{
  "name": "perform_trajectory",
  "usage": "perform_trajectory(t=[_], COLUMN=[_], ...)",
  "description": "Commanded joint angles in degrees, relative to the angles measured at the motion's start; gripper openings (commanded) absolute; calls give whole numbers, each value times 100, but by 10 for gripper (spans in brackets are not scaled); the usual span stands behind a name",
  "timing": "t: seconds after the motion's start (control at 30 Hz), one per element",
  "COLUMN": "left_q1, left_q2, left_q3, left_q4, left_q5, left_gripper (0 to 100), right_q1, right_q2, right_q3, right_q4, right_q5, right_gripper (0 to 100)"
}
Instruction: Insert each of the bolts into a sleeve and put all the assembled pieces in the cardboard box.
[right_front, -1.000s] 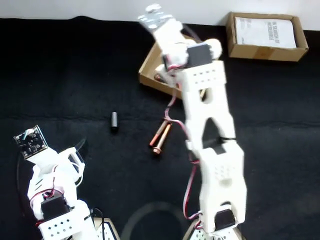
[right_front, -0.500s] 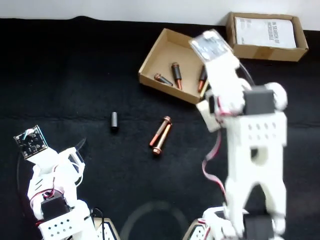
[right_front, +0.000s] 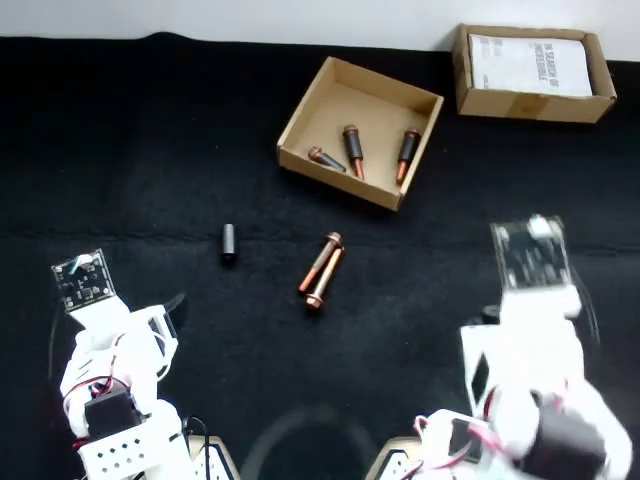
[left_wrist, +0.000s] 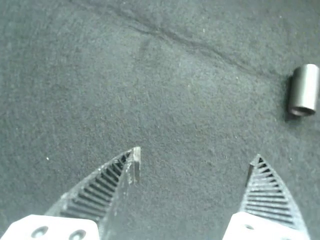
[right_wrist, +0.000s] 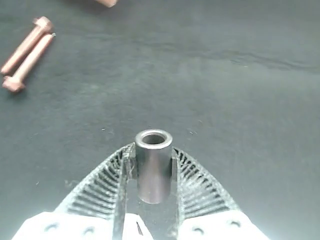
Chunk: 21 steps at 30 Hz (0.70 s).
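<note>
Pulled back from over the box, the right arm now sits folded at the table's near right edge. The box it was covering lies open to the high view. At the near left corner the left arm has barely shifted, and the bolts and the loose sleeve lie where they were.

The right gripper is clamped on a sleeve, with ribbed fingers pressing on either side. The sleeve's open bore end sticks out past the tips. Beyond it is bare black cloth, and farther off to one side lie the two bolts.

On the left gripper the fingers stand wide apart with nothing between them, tips over the cloth. The loose sleeve lies on its side ahead of the tips and off to one side, well apart from them.

The high view gives the layout. The loose sleeve and the bolts lie near mid-table, near each other but apart. The bolts lie side by side and touching, heads at opposite ends, with open cloth all round them and between them and both arms. Farther back the box sits turned cornerwise. It holds three assembled pieces, spread apart on its floor. A second box sits at the far right by the back edge, with a printed sheet inside.

The right wrist view adds the hollow bore of the held sleeve, and the left wrist view shows the gap between that gripper's tips.
</note>
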<state>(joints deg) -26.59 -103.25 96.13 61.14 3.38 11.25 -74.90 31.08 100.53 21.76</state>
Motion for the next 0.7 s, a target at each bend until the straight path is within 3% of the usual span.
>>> perform_trajectory(t=[0.0,0.2,0.37,0.67], left_q1=[84,233,488,1349], left_q2=[-22,-22,127,3442], left_q3=[92,-295,-1420,-4629], left_q4=[18,149,695,2119], left_q5=[-141,-149,-158,-123], left_gripper=[336,336,336,336], right_q1=[892,2818,3829,4664], right_q2=[-1042,-2167,-2932,-3002], right_q3=[356,848,1420,1736], right_q4=[31,-470,-1191,-2079], right_q5=[0,-26,-44,-571], right_gripper=[8,8,8,8])
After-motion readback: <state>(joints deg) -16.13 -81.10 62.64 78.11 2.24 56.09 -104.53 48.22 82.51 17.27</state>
